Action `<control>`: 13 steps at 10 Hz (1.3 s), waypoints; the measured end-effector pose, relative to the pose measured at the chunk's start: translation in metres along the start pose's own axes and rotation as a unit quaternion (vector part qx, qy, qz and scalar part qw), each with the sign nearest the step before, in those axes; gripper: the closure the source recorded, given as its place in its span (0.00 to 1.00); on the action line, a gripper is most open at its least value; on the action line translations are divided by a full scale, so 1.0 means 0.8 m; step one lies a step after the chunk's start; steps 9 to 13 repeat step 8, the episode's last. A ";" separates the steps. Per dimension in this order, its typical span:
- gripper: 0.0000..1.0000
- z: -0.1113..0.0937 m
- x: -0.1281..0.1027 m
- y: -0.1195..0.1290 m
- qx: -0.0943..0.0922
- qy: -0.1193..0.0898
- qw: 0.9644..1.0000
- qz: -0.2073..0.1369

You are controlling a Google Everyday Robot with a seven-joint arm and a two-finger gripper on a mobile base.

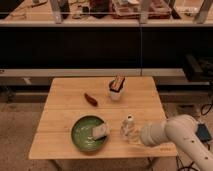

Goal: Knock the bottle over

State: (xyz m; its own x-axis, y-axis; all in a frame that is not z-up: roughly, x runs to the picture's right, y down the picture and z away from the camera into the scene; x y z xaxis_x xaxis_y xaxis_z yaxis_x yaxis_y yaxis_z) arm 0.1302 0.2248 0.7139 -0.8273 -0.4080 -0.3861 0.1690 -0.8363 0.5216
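The small clear bottle point(128, 125) with a whitish cap stands upright on the wooden table point(70, 107), just right of the green bowl point(86, 135). My gripper point(135, 136) reaches in from the right on a white arm point(172, 133). It is low over the table, right at the bottle's lower right side. I cannot tell whether it touches the bottle.
A pale packet point(100, 132) lies in the green bowl. A white cup with brown contents point(116, 89) stands at the table's back. A small brown item point(91, 99) lies left of it. Dark shelving runs behind the table. A blue object point(203, 132) lies on the floor at right.
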 end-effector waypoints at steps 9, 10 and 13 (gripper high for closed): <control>0.94 0.035 0.068 0.139 -0.053 0.006 0.992 -0.118; 0.94 0.035 0.068 0.139 -0.053 0.006 0.992 -0.118; 0.94 0.035 0.068 0.139 -0.053 0.006 0.992 -0.118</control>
